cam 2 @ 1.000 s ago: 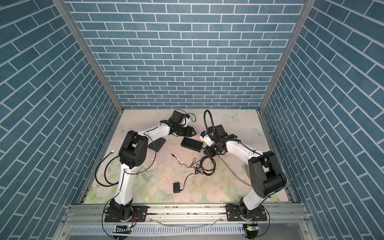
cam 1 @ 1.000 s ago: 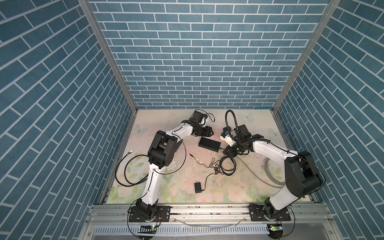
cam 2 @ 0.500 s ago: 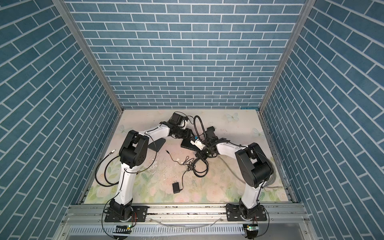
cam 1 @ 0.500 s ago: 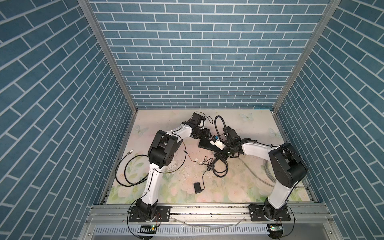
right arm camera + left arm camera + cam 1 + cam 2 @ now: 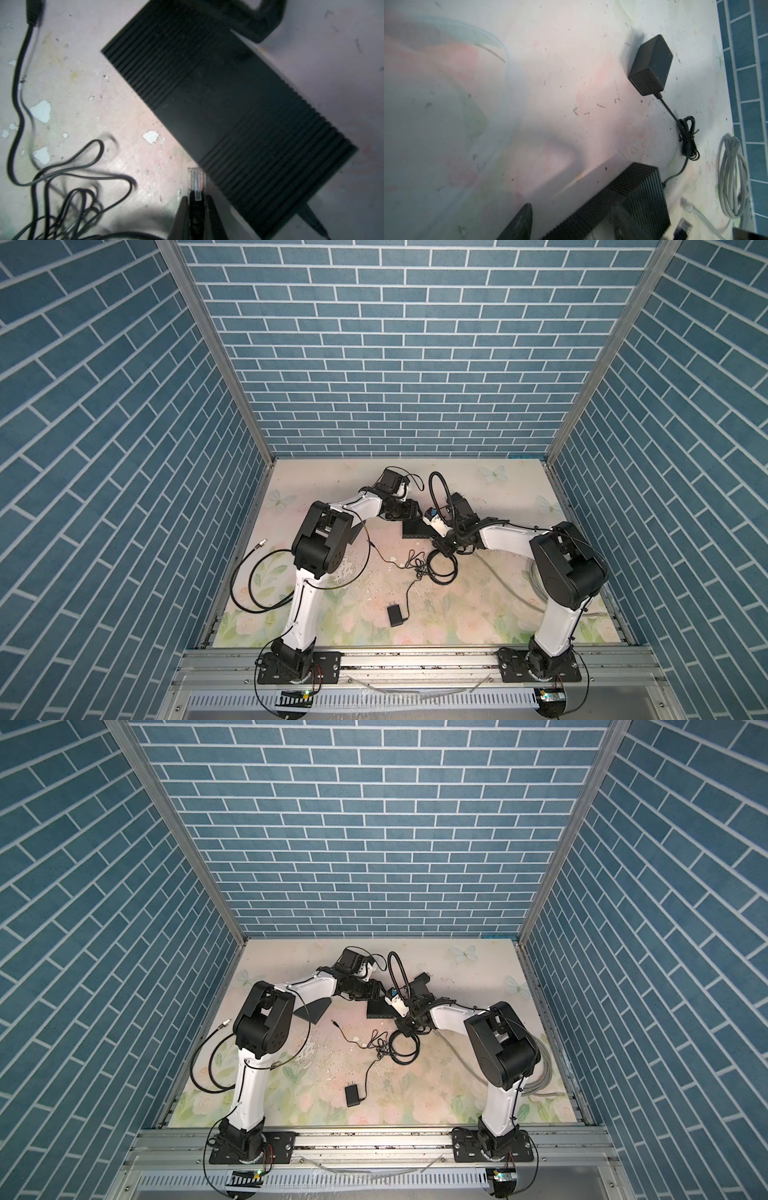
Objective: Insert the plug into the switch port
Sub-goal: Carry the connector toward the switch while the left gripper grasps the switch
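The switch (image 5: 417,529) (image 5: 379,1009) is a black ribbed box lying flat on the floral table; its ports do not show in any view. My right gripper (image 5: 196,199) (image 5: 444,544) is shut on the plug (image 5: 196,181), a clear connector on a black cable. The plug's tip sits beside the switch (image 5: 228,108) near one corner, with a small gap between them. My left gripper (image 5: 569,226) (image 5: 409,510) stands open at the switch's far end. One finger (image 5: 521,222) is clear of the switch's side (image 5: 639,193), and the other is blurred over its top.
A black power adapter (image 5: 394,615) (image 5: 652,64) lies toward the front, its thin cord tangled (image 5: 419,568) beside the right gripper. A grey cable coil (image 5: 536,580) (image 5: 733,176) lies at the right. A black cable loop (image 5: 257,576) lies at the left.
My right arm has swung left with the plug, from off to the switch's right up to its near corner. The left gripper has edged down onto the switch, jaws narrowing slightly.
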Tool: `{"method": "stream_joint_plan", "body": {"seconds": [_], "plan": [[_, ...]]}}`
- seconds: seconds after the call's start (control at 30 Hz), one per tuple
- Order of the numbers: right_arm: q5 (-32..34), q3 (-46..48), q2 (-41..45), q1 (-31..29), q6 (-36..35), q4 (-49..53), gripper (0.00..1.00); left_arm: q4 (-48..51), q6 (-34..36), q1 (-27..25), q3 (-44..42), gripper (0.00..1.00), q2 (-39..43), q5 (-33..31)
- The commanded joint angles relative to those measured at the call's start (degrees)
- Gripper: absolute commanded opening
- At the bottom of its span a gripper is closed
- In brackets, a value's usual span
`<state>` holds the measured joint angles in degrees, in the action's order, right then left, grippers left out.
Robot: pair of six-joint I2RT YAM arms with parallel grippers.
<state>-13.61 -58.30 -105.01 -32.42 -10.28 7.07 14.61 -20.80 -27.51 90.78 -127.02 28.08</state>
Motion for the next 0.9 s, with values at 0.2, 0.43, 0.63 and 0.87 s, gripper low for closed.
{"method": "stream_joint_plan", "body": {"seconds": [0.2, 0.43, 0.63, 0.87], "plan": [[2.44, 0.54, 1.49, 2.41, 1.66, 2.82, 0.0, 0.86, -2.49, -0.79, -9.92, 0.61, 6.76, -0.59], [2.15, 1.0, 0.42, 1.95, 2.81, -1.12, 0.0, 1.28, -1.87, -1.71, -9.69, 0.58, 6.52, 2.69], [0.13, 0.67, -0.27, 1.89, 0.7, -2.97, 0.0, 4.55, 0.62, -2.57, -9.36, 0.58, 7.84, 3.57], [-3.29, 0.0, -0.82, 1.75, -1.38, -1.89, 0.0, 8.94, 4.64, -2.46, -2.95, 0.59, 4.46, 0.25]]}}
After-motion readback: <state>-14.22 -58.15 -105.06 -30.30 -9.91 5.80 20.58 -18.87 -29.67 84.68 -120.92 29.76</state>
